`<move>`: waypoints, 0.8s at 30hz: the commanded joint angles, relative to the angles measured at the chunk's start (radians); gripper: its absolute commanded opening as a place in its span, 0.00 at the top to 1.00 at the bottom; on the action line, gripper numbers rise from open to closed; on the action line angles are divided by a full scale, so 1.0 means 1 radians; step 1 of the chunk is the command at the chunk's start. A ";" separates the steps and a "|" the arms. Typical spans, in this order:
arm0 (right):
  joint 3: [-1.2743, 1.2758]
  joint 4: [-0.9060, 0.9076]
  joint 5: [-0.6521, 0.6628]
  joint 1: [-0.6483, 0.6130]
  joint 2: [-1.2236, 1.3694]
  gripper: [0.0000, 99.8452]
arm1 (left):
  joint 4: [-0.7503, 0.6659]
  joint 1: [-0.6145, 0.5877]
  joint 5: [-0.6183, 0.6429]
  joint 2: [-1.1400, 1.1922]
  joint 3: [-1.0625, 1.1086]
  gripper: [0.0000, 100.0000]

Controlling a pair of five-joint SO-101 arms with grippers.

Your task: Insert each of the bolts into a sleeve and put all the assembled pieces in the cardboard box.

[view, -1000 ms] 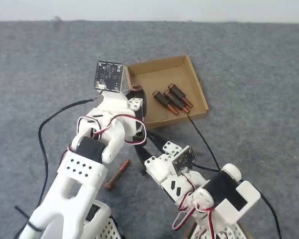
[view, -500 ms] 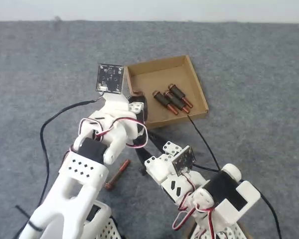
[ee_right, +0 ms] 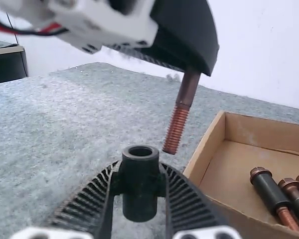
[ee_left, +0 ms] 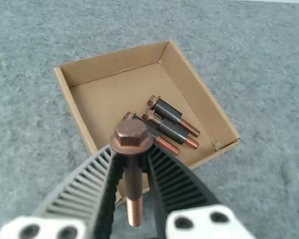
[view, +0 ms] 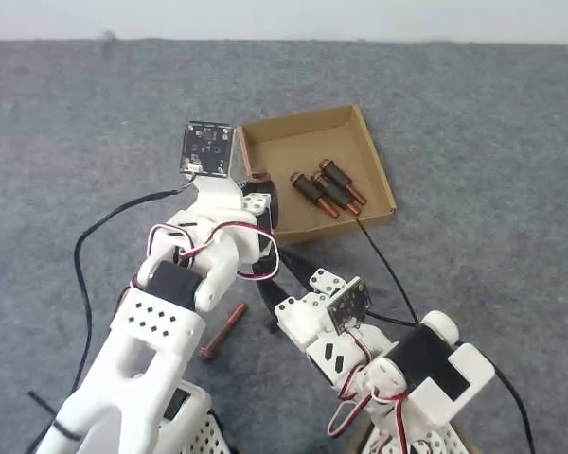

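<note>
Left gripper: I'm watching the left gripper (ee_left: 132, 154) clamping a copper bolt (ee_left: 132, 179) just under its hex head, threaded end hanging down.
Right gripper: the right gripper (ee_right: 139, 172) is squeezing a black sleeve (ee_right: 139, 194) upright, bore facing up.
Bolt against sleeve: the bolt tip is hanging just above the sleeve mouth and slightly to one side, not yet entering.
Done: 3 assembled pieces (view: 324, 192) are lying side by side in the cardboard box (view: 293, 149), toward its 4 o'clock corner.
In hand: I'm judging this as piece number 4, at the lining-up stage.
Left: 1 loose bolt (view: 223, 331) is lying on the grey bench (view: 473, 123) at about 7 o'clock from the left gripper in the high view; it is waiting for a sleeve, and both it and the piece in hand are waiting for boxing.
Box position: from the 2 grippers the box is sitting at about 1 o'clock, near.
Edges: the box's near wall is standing just beside the sleeve, so I'm expecting any sideways correction toward 1 o'clock to be tight.
Open room: the bench is lying open toward 9 and 10 o'clock, and the box floor's 10 o'clock half is bare for the next drop.
</note>
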 commanded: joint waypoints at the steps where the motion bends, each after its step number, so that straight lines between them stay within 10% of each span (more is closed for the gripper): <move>1: 0.015 0.001 -0.008 -0.007 0.001 0.99 | 0.058 -0.003 0.003 -0.123 -0.050 0.97; 24: 0.017 0.001 -0.008 -0.007 0.001 0.99 | 0.086 0.074 0.003 -0.203 0.012 0.97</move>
